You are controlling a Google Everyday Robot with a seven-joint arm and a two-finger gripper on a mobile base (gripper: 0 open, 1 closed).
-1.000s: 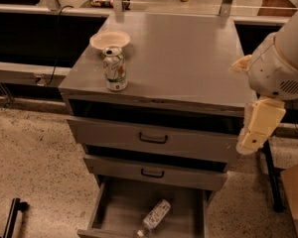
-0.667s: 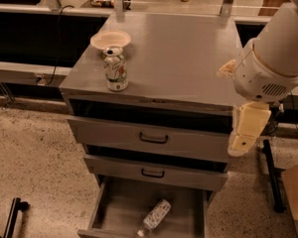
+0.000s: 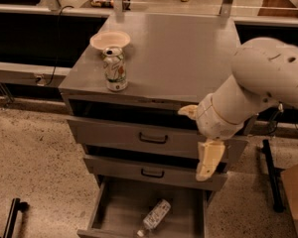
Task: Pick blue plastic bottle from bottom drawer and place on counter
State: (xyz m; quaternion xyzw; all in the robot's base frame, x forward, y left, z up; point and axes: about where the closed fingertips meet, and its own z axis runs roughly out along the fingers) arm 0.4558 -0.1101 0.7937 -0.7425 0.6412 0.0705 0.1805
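Observation:
The blue plastic bottle [image 3: 154, 216] is a small clear bottle with a white cap. It lies on its side on the floor of the open bottom drawer [image 3: 116, 208], cap towards the front. My gripper [image 3: 205, 172] hangs pointing down in front of the right end of the two upper drawer fronts, above and to the right of the bottle, not touching it. The cream arm [image 3: 258, 83] reaches in from the right and hides the right front corner of the grey counter [image 3: 184, 53].
A white-and-green drink can [image 3: 115, 69] stands near the counter's front left, with a shallow pale bowl [image 3: 110, 38] behind it. Two drawer fronts with black handles [image 3: 153, 139] are above the open drawer. A black stand [image 3: 273, 177] is on the floor at right.
The arm has swung left and lower, carrying the gripper from beside the cabinet's right edge to in front of the drawer fronts. The bottle, can and bowl have not moved.

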